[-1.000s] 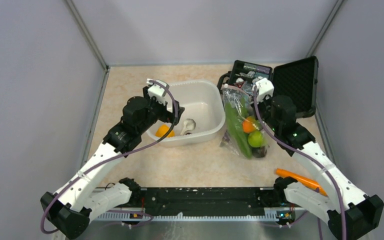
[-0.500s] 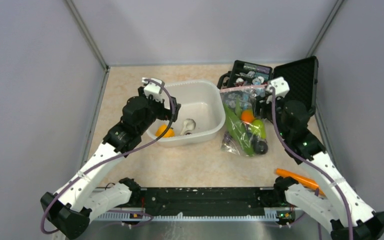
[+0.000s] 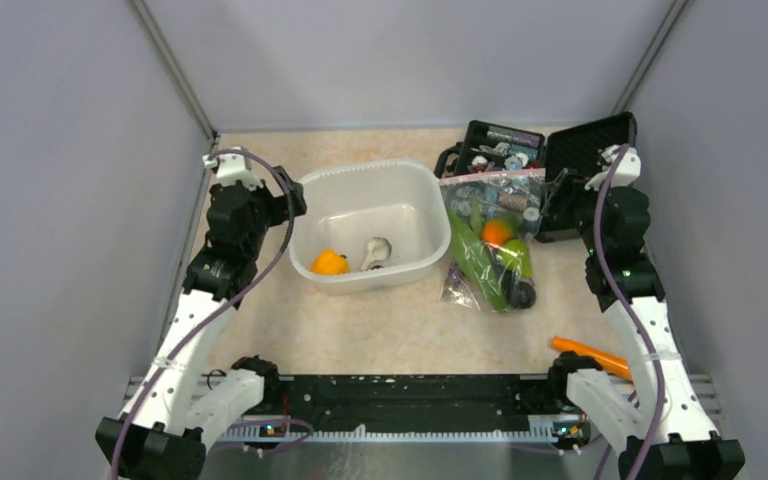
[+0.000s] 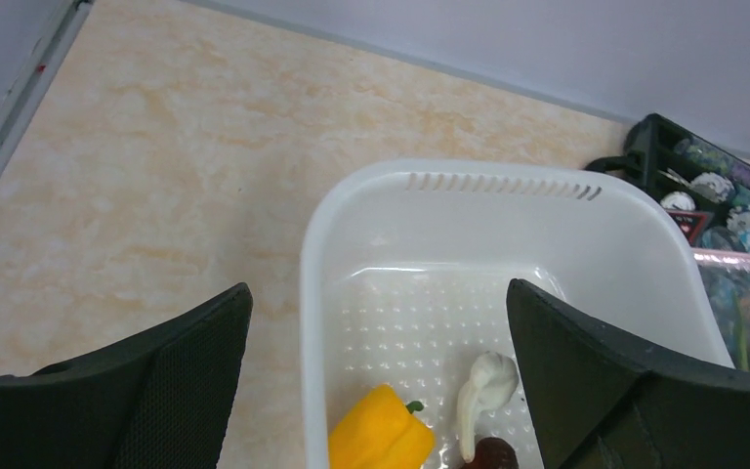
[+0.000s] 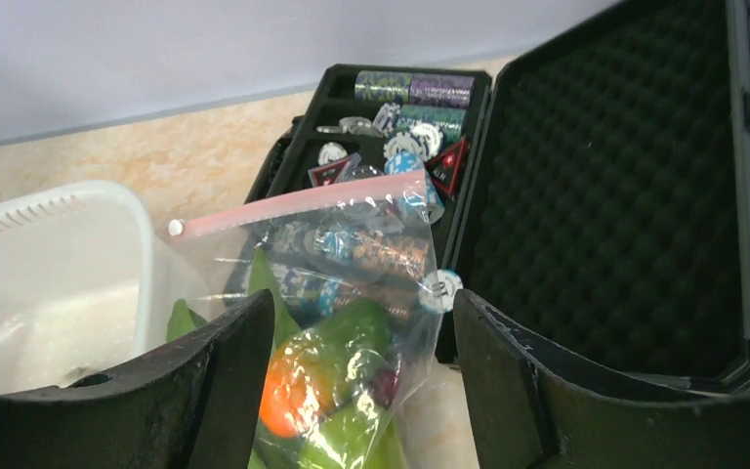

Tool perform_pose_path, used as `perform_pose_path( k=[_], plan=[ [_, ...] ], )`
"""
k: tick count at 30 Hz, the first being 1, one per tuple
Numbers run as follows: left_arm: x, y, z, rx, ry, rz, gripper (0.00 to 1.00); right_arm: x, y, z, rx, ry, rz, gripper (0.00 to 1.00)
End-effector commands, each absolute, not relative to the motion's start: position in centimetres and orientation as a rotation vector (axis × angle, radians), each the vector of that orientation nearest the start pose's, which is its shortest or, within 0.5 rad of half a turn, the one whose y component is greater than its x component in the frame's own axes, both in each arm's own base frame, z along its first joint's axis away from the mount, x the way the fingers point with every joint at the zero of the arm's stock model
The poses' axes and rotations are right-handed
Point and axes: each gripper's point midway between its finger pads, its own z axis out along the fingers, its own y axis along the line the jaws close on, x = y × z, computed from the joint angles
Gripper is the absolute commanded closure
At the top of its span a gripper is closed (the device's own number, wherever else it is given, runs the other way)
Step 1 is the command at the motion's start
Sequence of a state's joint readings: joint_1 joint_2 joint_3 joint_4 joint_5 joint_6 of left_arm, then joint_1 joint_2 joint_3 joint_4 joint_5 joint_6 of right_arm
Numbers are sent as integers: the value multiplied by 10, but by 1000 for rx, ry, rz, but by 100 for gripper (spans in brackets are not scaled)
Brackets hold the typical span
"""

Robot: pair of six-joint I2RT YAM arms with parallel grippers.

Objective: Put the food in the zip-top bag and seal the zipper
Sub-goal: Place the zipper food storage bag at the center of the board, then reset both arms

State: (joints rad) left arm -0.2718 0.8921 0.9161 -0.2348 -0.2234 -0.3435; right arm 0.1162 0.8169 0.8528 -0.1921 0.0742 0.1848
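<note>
Left gripper (image 4: pixel 376 291) hangs just left of the white plastic tub (image 3: pixel 360 170), fingers wide apart, nothing in them. The tub holds a yellow-orange toy pepper (image 3: pixel 329 262) and a whitish piece (image 3: pixel 376 252), so those need moving. Next over, the clear crinkly zip-top bag (image 3: pixel 505 195) lies on the tabletop with a long green leafy piece (image 3: pixel 470 260) and an orange round fruit (image 3: pixel 497 232) inside (can't tell if its pinkish zipper strip (image 5: pixel 293 203) is pressed shut). Right gripper (image 5: pixel 361 293) is empty too, fingers apart. I'd say we're past halfway.
</note>
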Motion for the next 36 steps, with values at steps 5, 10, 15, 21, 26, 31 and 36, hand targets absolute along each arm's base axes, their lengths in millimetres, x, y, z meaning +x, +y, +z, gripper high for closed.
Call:
perform_pose_path(
  k=[5, 10, 15, 21, 26, 31, 36],
  plan=[
    [336, 8, 295, -546, 1789, -277, 1, 322, 38, 311, 170, 1735, 397, 31],
    [322, 36, 288, -630, 1786, -131, 1, 324, 36, 313, 187, 1738, 440, 30],
    [311, 49, 292, -704, 1732, -75, 1, 325, 47, 314, 116, 1726, 486, 30],
    [310, 50, 291, -728, 1718, -76, 1, 322, 44, 309, 109, 1725, 460, 30],
    [311, 49, 289, -742, 1708, -93, 1, 320, 44, 310, 91, 1715, 446, 30],
    [315, 46, 291, -729, 1700, -119, 1, 320, 43, 309, 89, 1711, 446, 30],
    [315, 46, 293, -725, 1699, -117, 1, 321, 44, 312, 97, 1696, 455, 30]
  ],
)
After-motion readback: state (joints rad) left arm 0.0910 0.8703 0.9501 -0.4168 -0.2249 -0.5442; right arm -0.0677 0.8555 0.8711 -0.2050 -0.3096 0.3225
